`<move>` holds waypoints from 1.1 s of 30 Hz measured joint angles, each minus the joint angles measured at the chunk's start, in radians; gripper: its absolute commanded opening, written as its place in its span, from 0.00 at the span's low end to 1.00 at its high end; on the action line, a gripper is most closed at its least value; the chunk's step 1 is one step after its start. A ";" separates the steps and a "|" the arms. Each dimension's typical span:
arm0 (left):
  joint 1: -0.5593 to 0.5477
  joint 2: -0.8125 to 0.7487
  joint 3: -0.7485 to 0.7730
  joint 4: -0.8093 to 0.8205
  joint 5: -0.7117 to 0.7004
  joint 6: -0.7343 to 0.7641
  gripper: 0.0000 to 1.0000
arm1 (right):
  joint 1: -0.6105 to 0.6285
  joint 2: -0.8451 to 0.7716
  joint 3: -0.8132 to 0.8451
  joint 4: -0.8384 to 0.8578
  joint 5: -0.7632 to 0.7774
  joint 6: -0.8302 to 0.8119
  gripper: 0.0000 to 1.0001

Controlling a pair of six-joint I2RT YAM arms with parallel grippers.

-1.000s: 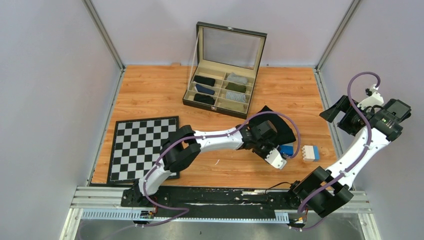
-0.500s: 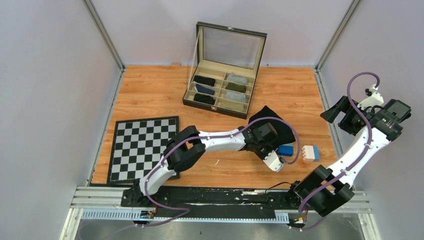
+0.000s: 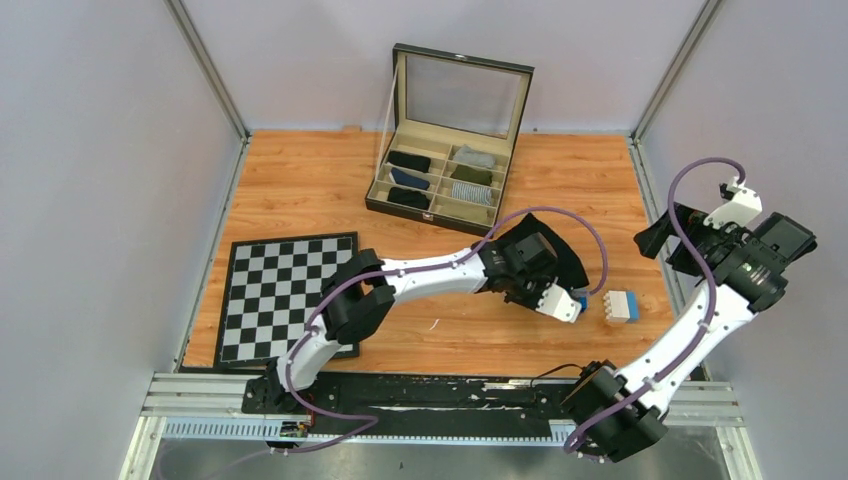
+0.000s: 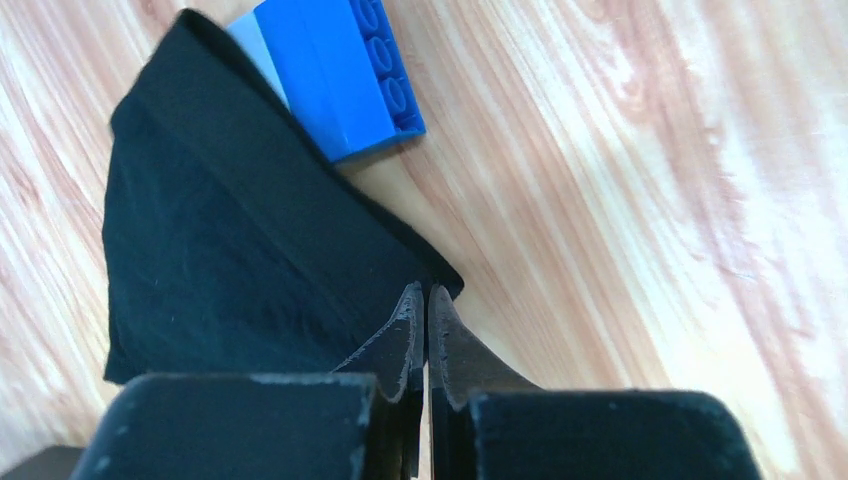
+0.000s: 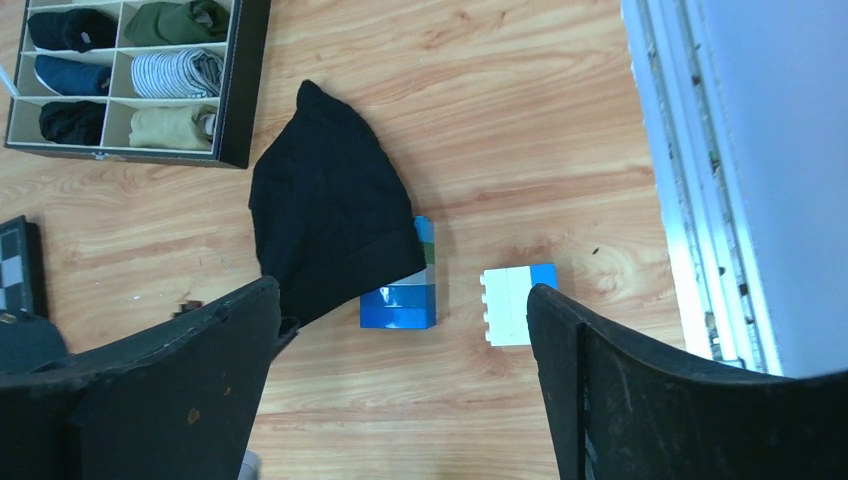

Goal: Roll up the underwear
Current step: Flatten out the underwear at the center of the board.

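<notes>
Black cloth, plain and soft: the underwear [image 5: 325, 235], flat on the wooden desk [image 3: 300, 190] between the compartment box [image 3: 430, 215] and a blue block [image 5: 400, 300]. From above, mostly hidden beneath the left arm's wrist, with only a dark rim showing on the far and right sides. In the left wrist view, cut off at the bottom by the finger housings, so no telling how far the sheet runs underneath. Left fingers [image 4: 420, 305] pressed tight together, tips right on the near corner of the hem, pinching it. Too dark there to make out how much cloth sits between the pads. Blue block just past that same hem, touching it, one end partly covered by the cloth's edge. Right fingers [image 3: 660, 235] spread wide, raised near the desk's right edge, touching nothing. Seen from the right wrist: a rounded wedge, narrow tip toward the box's near corner, broad straight hem toward the blocks. Long axis from tip to hem, slanting from the box down toward the blue block. White-and-blue block [image 5: 515, 305] just beside the blue one, apart from the cloth. Chessboard [image 3: 285, 295] well away on the left. Box contents small, readable only as rolled bundles.
</notes>
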 measured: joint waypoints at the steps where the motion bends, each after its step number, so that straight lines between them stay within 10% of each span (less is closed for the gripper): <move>1: 0.009 -0.022 -0.011 -0.006 0.007 -0.041 0.00 | 0.000 -0.027 0.000 -0.001 -0.001 -0.008 0.94; 18: 0.357 -0.301 -0.063 -0.013 0.210 -0.744 0.00 | 0.053 -0.005 0.047 -0.198 -0.180 -0.202 0.82; 27: 0.393 -0.246 0.083 0.055 0.188 -0.867 0.00 | 0.609 0.042 -0.003 -0.175 -0.080 -0.134 0.72; 33: 0.473 -0.110 0.141 0.167 0.091 -1.012 0.00 | 0.703 0.187 -0.058 -0.049 -0.031 -0.076 0.68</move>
